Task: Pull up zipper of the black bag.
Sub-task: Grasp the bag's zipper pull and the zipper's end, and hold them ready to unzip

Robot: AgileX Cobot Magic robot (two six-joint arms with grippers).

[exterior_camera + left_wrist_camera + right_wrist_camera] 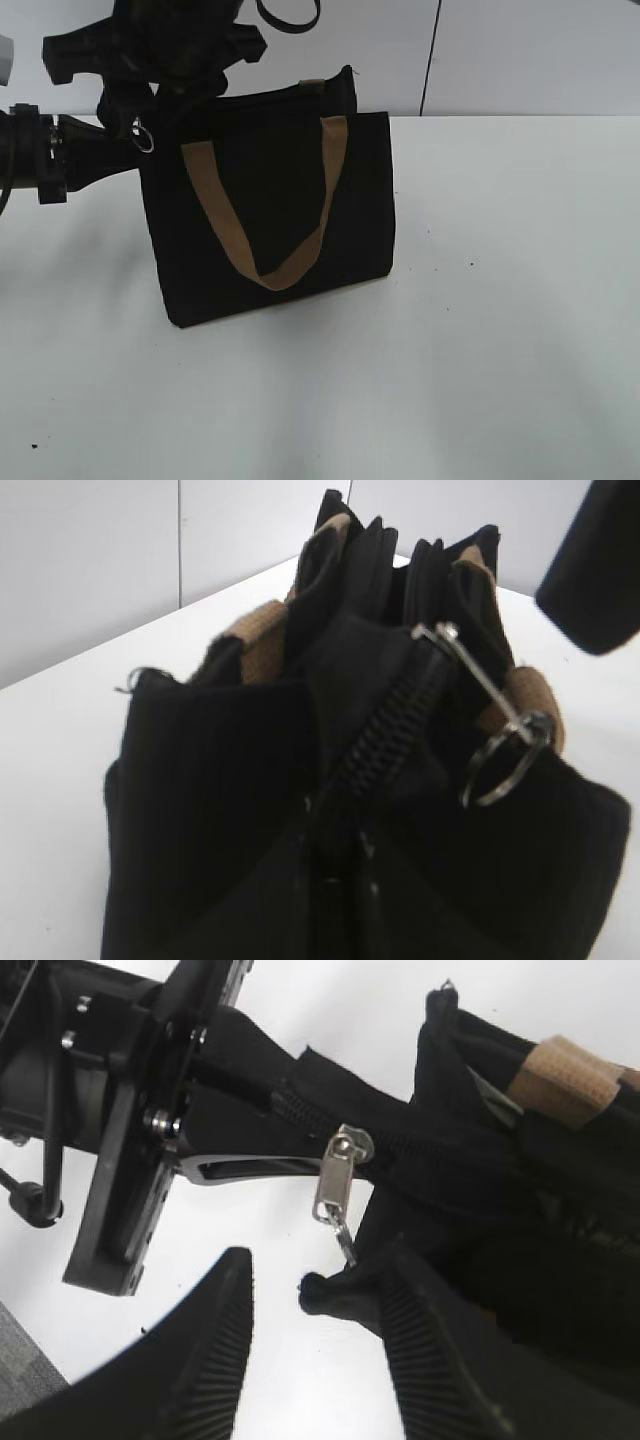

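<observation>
Standing on the white bench [480, 380], the black bag [275, 215] sits left of centre in the exterior view, its front panel facing the camera and a tan strap handle [265, 215] drooping in a V across it. Along the bag's top edge runs the zipper [338, 1175]: in the right wrist view its silver slider and pull tab hang off the black zip line close to the bag's left end, with a thin metal link dangling below. From the left wrist view the zip teeth [385, 745] run up the middle of the end of the bag, and a silver key ring [505, 760] hangs on the pull at the right of the teeth. That ring also shows in the exterior view at the bag's upper left corner.

At that corner the left gripper [215, 1120] is clenched on the fabric end of the zip line, its black fingers pinching the strip just left of the slider. Its arm reaches in from the left edge of the exterior view.

Just beside the pull tab, the right gripper [320, 1350] hangs released, with its two ribbed fingers [215, 1360] spread apart; the dangling link and a fold of black fabric lie between them. Whether the fingers touch the fabric I cannot tell.

Behind the bench stands a pale wall [530, 55].
</observation>
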